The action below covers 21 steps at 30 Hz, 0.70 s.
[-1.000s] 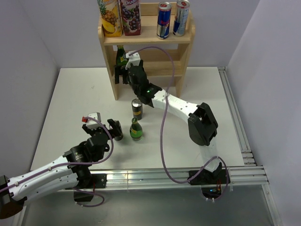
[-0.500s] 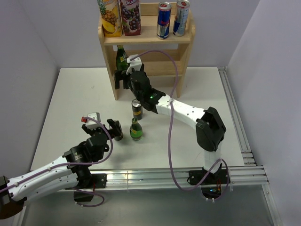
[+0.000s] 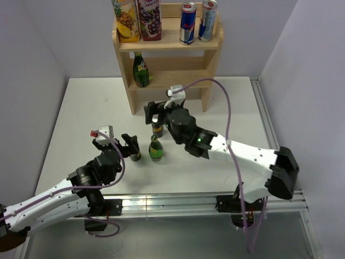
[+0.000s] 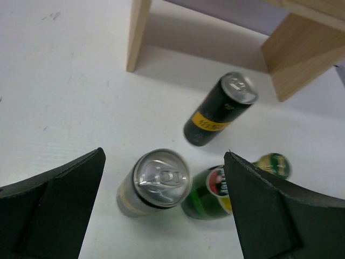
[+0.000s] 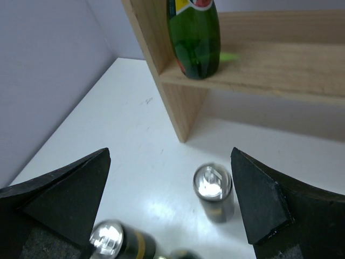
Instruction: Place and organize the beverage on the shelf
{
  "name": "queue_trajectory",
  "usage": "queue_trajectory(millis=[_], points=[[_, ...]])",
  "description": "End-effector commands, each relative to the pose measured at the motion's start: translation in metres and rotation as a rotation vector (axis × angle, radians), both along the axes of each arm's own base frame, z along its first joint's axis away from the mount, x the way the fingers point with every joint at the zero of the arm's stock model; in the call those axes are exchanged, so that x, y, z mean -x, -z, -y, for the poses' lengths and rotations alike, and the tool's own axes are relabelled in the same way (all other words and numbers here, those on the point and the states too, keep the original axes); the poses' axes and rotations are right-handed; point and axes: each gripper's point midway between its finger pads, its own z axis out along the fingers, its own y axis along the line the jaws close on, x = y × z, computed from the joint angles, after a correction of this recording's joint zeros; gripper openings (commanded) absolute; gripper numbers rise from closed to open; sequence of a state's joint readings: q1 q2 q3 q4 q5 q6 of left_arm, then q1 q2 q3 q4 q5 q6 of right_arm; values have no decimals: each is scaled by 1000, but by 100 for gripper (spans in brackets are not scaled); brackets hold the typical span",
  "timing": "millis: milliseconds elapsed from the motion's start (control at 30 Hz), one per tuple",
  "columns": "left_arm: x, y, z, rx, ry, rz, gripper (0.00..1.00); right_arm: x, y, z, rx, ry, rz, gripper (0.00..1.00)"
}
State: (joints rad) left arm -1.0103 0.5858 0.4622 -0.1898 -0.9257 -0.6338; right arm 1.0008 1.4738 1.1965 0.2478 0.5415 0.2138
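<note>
Hovering near the shelf [image 3: 167,45]
Left fingers [image 4: 54,205] wide over a can [image 4: 153,183]; right fingers [image 5: 59,199] wide over the black can [image 4: 218,110] at its 1 o'clock.

A white desk [image 3: 81,113] fills the centre of the frame, enclosed left, rear and right by plain pale grey-lilac walls [image 3: 32,43]. Aluminium rails [image 3: 269,140] edge its right and lower sides under even light.

Cartons [image 3: 137,19] are set left of cans [image 3: 197,21] atop the shelf [image 3: 213,46]; a bottle [image 3: 141,70] is shelved beneath. Loose cans [image 4: 218,110] are stood before it.
</note>
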Motion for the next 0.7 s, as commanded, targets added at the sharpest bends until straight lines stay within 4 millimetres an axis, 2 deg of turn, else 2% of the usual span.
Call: queue_trajectory(millis=[0,67,100,133,167,200,233,300,367,400,467,500,667], points=[[3,-58,25,62,135,62,99,26,-14,29,-102,81,0,100],[8,-60,49,47,259,36,99,40,-4,49,-121,113,-22,100],[9,-67,58,54,297,32,99,49,-8,56,-145,106,-21,100],[9,-61,67,34,324,6,99,53,7,63,-129,117,-38,100],[11,-60,74,35,353,-6,99,58,13,69,-138,128,-54,100],[15,-61,85,44,407,-12,99,63,9,77,-161,128,-53,100],[16,-58,92,43,425,-22,99,66,22,82,-143,133,-68,100],[24,-60,105,63,472,-15,99,73,25,94,-161,149,-77,100],[32,-57,117,66,512,-25,99,79,39,103,-151,164,-103,100],[32,-56,118,65,503,-25,99,82,36,110,-171,173,-100,100],[37,-48,126,50,511,-48,99,88,46,117,-168,176,-113,100],[38,-47,128,47,504,-51,99,91,42,122,-189,175,-109,100],[44,-24,144,-17,483,-88,99,99,50,139,-198,189,-119,100]])
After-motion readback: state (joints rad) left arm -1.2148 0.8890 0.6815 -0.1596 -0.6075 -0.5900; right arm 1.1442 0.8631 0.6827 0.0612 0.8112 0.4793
